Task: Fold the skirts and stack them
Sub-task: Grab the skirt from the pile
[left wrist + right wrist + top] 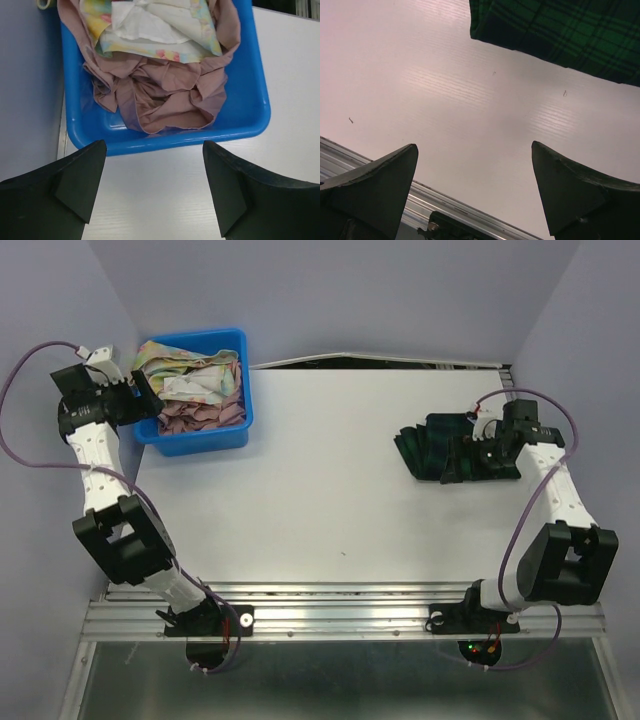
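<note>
The dark green-navy plaid skirt (pixel 440 448) lies folded on the white table (pixel 320 490) at the right. In the right wrist view its edge (pixel 560 30) fills the top right. My right gripper (pixel 470 452) hangs over it, open and empty (pixel 474 146), above bare table. The pale yellow floral skirt (pixel 190 368) lies crumpled on top in the blue bin (pixel 240 350), over dusty pink cloth (pixel 205 415). My left gripper (pixel 145 395) is at the bin's left side, open and empty (pixel 154 145), just short of the bin's rim (pixel 165 140). The floral skirt (pixel 150 30) shows beyond it.
The bin stands at the table's back left corner. Purple walls close in on both sides and the back. A metal rail (pixel 340 610) runs along the near edge, with both arm bases on it. A dark gap lies behind the table's back edge (pixel 380 362).
</note>
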### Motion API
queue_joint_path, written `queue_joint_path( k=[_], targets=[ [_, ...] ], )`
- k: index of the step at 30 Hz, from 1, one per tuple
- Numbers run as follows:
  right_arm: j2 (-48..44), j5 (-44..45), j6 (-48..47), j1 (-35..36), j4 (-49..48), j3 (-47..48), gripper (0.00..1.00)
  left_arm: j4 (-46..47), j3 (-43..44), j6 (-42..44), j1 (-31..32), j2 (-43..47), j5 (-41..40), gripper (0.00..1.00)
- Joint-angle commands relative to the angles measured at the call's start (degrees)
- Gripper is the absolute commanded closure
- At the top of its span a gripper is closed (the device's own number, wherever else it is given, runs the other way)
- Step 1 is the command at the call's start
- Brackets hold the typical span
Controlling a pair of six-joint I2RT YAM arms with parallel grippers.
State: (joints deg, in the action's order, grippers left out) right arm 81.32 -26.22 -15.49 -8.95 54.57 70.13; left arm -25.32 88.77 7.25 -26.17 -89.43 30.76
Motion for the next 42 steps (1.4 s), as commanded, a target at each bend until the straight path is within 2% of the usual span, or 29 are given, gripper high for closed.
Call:
queue_joint_path(
  k=[1, 2, 5, 11, 13, 16, 17, 20, 23, 26, 29, 34, 38, 42],
  targets=[
    [-3.2, -3.8, -0.7, -0.3, -1.9, -1.9, 0.0, 9.9, 0.3, -6.7, -1.2, -2.1, 3.8, 0.11],
    [-2.7, -4.5, -0.8, -0.3, -2.1, -2.3, 0.0, 15.9, -1.7, -6.9, -1.2, -2.2, 3.2, 0.11],
    [-0.3, -8.4, -3.2, 0.3, -2.0, -3.1, 0.0, 22.8, -2.3, -10.5, -1.1, -3.7, 0.4, 0.12],
    [5.2, -10.2, -2.9, 1.5, -7.2, -4.5, 0.0, 29.0, 3.9, -4.5, 2.1, -12.1, -10.8, 0.13],
    [7.4, -9.9, -2.5, 1.5, -8.8, -4.6, 0.0, 29.1, 7.4, -3.2, 2.4, -15.8, -11.0, 0.14],
    [9.6, -9.5, -2.8, 1.5, -10.4, -5.3, 0.0, 25.0, 18.8, 4.3, 2.8, -24.5, -10.0, 0.18],
    [9.9, -9.4, -2.9, 1.5, -10.7, -5.8, 0.0, 21.3, 25.6, 6.4, 3.1, -28.9, -9.2, 0.19],
    [11.5, -8.9, -3.8, 1.5, -11.2, -5.4, 0.0, 20.6, 35.7, 10.6, 3.8, -36.5, -12.0, 0.19],
    [13.1, -8.5, -4.0, 1.5, -11.1, -5.2, 0.0, 21.4, 42.1, 15.2, 4.8, -42.0, -13.5, 0.19],
    [14.0, -7.7, -4.4, 1.5, -10.9, -4.9, 0.0, 23.7, 43.8, 21.4, 6.9, -45.2, -17.7, 0.19],
    [14.8, -6.9, -4.6, 1.5, -10.4, -4.2, 0.0, 23.9, 43.5, 27.2, 8.8, -47.0, -20.0, 0.26],
    [16.3, -6.0, -4.5, 1.5, -10.2, -2.5, 0.0, 26.8, 43.6, 28.3, 9.6, -48.7, -21.2, 0.28],
    [17.2, -4.7, -4.6, 1.5, -9.7, -0.4, 0.0, 28.8, 47.4, 29.3, 9.7, -52.9, -24.2, 0.28],
    [17.6, -3.7, -4.3, 1.5, -8.9, 1.5, 0.0, 29.7, 49.6, 32.8, 10.6, -55.7, -27.7, 0.34]
  ],
)
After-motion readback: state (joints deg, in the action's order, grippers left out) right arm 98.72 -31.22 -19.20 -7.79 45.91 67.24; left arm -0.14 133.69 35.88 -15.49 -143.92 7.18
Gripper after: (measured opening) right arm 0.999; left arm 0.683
